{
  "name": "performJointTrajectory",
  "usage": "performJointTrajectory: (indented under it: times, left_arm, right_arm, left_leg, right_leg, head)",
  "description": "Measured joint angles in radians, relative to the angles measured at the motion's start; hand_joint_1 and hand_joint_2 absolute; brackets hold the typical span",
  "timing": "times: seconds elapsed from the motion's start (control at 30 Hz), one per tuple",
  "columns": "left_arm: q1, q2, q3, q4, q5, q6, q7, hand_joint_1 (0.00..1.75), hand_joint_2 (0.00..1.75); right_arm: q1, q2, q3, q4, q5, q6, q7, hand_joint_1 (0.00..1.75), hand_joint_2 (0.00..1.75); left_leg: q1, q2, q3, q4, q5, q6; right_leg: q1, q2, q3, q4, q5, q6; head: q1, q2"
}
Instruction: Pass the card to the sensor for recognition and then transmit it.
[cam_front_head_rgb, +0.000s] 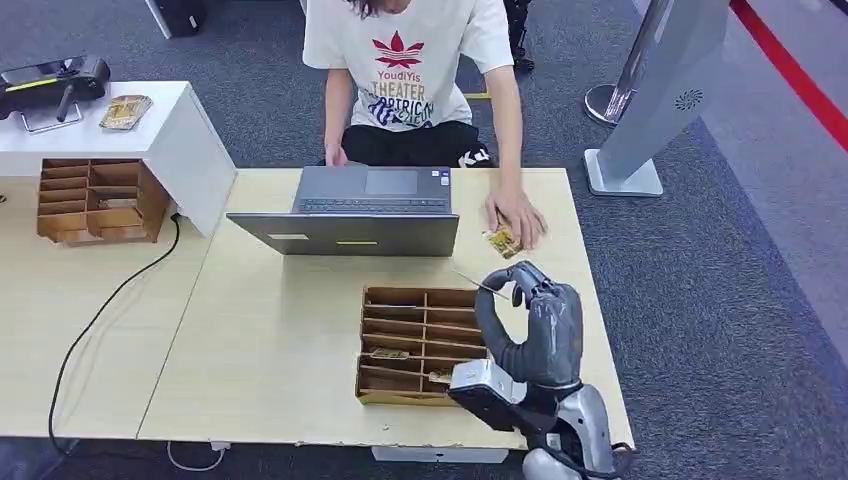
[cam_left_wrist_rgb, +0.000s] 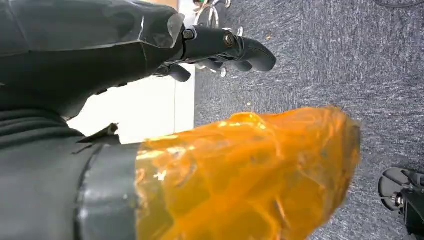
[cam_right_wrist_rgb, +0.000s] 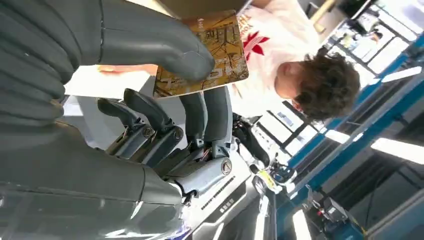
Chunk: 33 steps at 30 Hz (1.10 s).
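Card (cam_right_wrist_rgb: 210, 55) pinched in right hand (cam_right_wrist_rgb: 150, 100) (edge-on sliver from head view)

A light wooden table (cam_front_head_rgb: 280, 330) stands on dark grey carpet (cam_front_head_rgb: 720, 300). At ten o'clock sits a white cabinet (cam_front_head_rgb: 190, 140); at two o'clock a white floor stand (cam_front_head_rgb: 660, 90), beside a red barrier belt (cam_front_head_rgb: 790, 70).

the right hand (cam_right_wrist_rgb: 165, 95) is pinching a gold card (cam_right_wrist_rgb: 220, 45) between thumb and fingers. a person (cam_right_wrist_rgb: 295, 75) in a white shirt is sitting beyond it.
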Motion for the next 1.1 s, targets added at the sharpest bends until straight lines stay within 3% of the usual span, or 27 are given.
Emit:
performJointTrajectory:
  times: [0.5,0.8,1.1]
  left_arm:
    - [0.000,0.000,0.000,0.000,-0.013,0.000,0.000,0.00,0.00]
    - [-0.001,0.002,-0.001,0.000,-0.033,-0.004,0.000,0.00,0.00]
    - [-0.002,0.004,-0.013,0.000,-0.061,-0.010,0.000,0.00,0.00]
  right_arm:
    - [-0.005,-0.003,-0.019,-0.026,-0.018,0.002,-0.011,1.75,1.75]
    - [-0.059,-0.003,-0.022,0.005,-0.020,0.000,-0.010,1.75,1.75]
    - [-0.191,0.032,-0.022,0.102,-0.026,0.007,0.002,1.75,1.75]
  left_leg:
    - [0.000,0.000,0.000,0.000,0.000,0.000]
    - [0.000,0.000,0.000,0.000,0.000,0.000]
    - [0.000,0.001,0.000,0.000,0.000,0.000]
  right_leg:
    - [0.000,0.000,0.000,0.000,0.000,0.000]
    - [0.000,0.000,0.000,0.000,0.000,0.000]
    - [0.000,0.000,0.000,0.000,0.000,0.000]
  head:
    - [0.000,0.000]
    - [0.000,0.000]
    - [0.000,0.000]
